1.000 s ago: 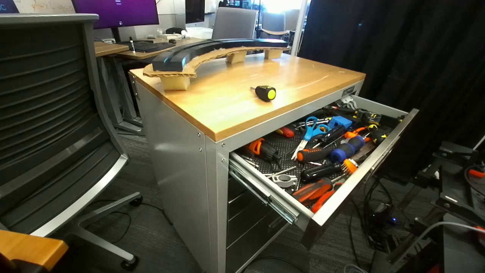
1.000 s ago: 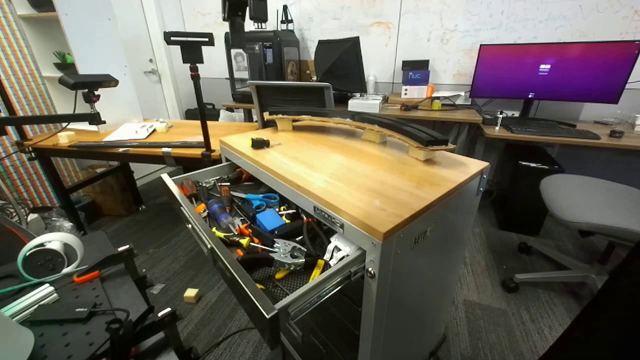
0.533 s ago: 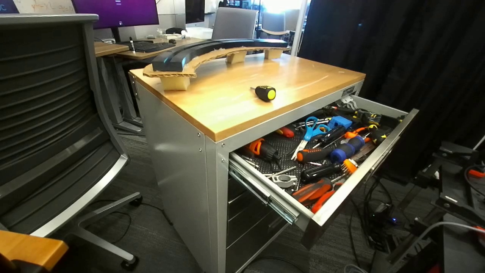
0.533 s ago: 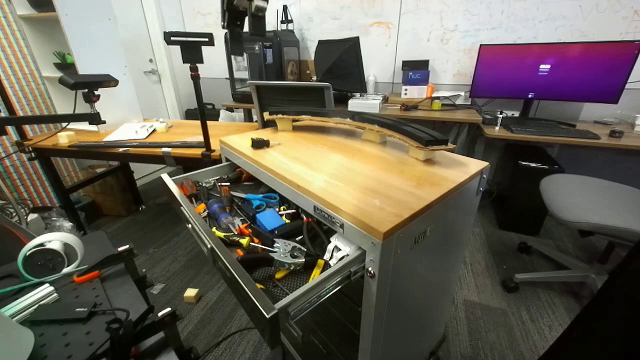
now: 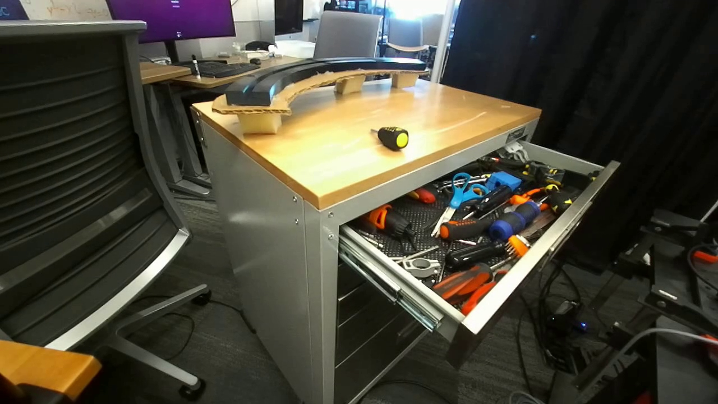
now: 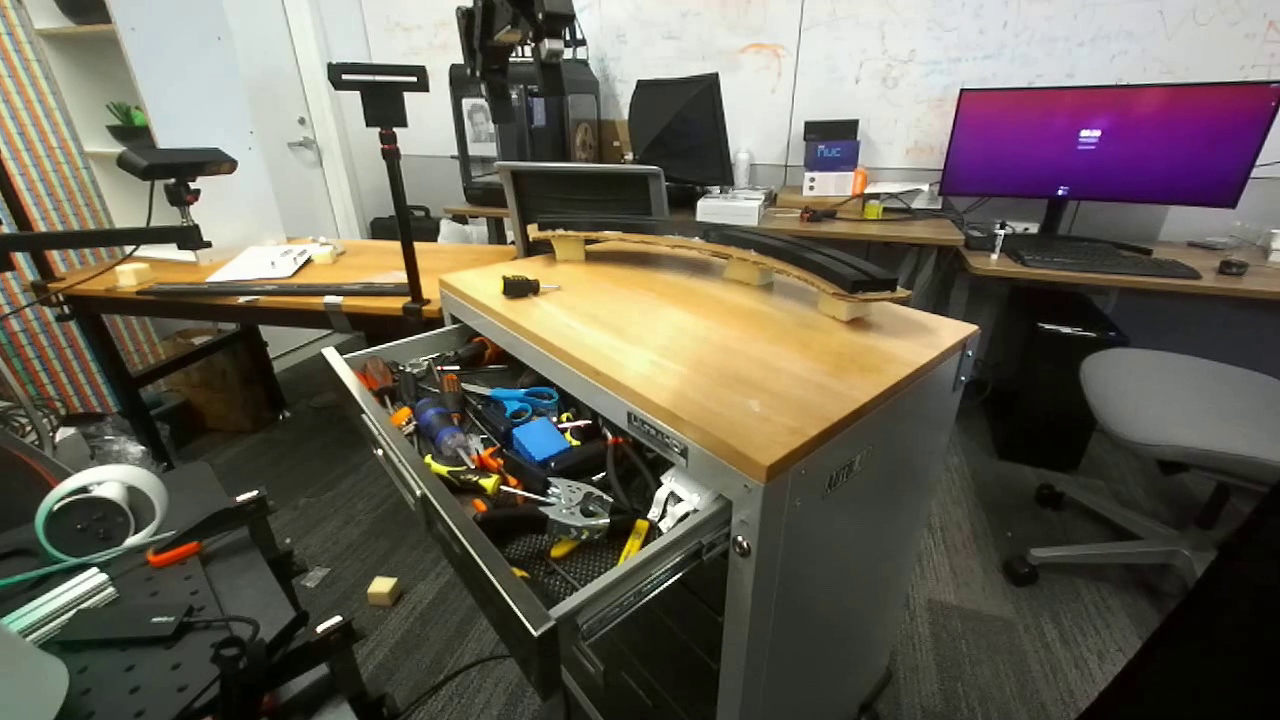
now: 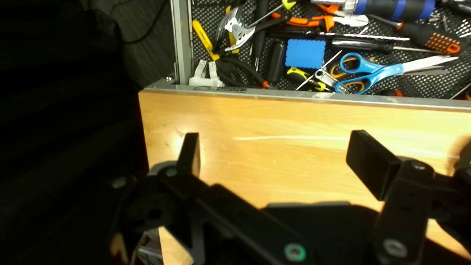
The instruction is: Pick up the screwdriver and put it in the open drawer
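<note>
The screwdriver is a stubby black tool with a yellow end. It lies on the wooden cabinet top near the edge above the drawer, in both exterior views (image 5: 394, 138) (image 6: 520, 286). I cannot make it out in the wrist view. The open drawer (image 5: 543, 247) is pulled out below the top and full of tools. It also shows in an exterior view (image 6: 640, 566) and at the top of the wrist view (image 7: 182, 36). My gripper (image 7: 276, 147) is open and empty above the wooden top. In an exterior view the gripper (image 6: 525, 95) hangs high, well above the cabinet.
A black curved piece (image 5: 336, 66) on cardboard and foam blocks stands along the far side of the wooden top (image 6: 680, 330). Blue scissors (image 7: 371, 73) and several handled tools fill the drawer. A black stand (image 6: 395, 200) and an office chair (image 5: 73, 168) stand beside the cabinet.
My gripper has come down and a little to the right in an exterior view, so more of its fingers show. The screwdriver and the drawer have not moved.
</note>
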You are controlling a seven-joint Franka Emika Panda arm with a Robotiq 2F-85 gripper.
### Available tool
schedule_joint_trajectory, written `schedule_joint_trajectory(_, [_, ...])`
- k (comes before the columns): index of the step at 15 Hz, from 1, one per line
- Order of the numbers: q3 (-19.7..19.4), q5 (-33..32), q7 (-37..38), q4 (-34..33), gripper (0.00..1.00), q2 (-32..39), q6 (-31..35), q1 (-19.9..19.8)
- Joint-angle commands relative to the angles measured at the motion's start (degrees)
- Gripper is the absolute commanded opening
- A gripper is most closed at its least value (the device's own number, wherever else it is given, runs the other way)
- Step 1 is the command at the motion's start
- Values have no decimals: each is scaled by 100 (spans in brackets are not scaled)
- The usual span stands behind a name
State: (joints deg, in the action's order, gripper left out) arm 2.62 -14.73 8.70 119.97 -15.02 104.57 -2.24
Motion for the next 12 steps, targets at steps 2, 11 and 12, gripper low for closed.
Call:
schedule_joint_trajectory(2, [4,-140,121,12,100,42,120,42])
schedule_joint_trajectory(11, [-178,854,-348,347,100,535,1611,180])
schedule_joint_trajectory(12, [-173,1143,-506,371,100,798,1929,229])
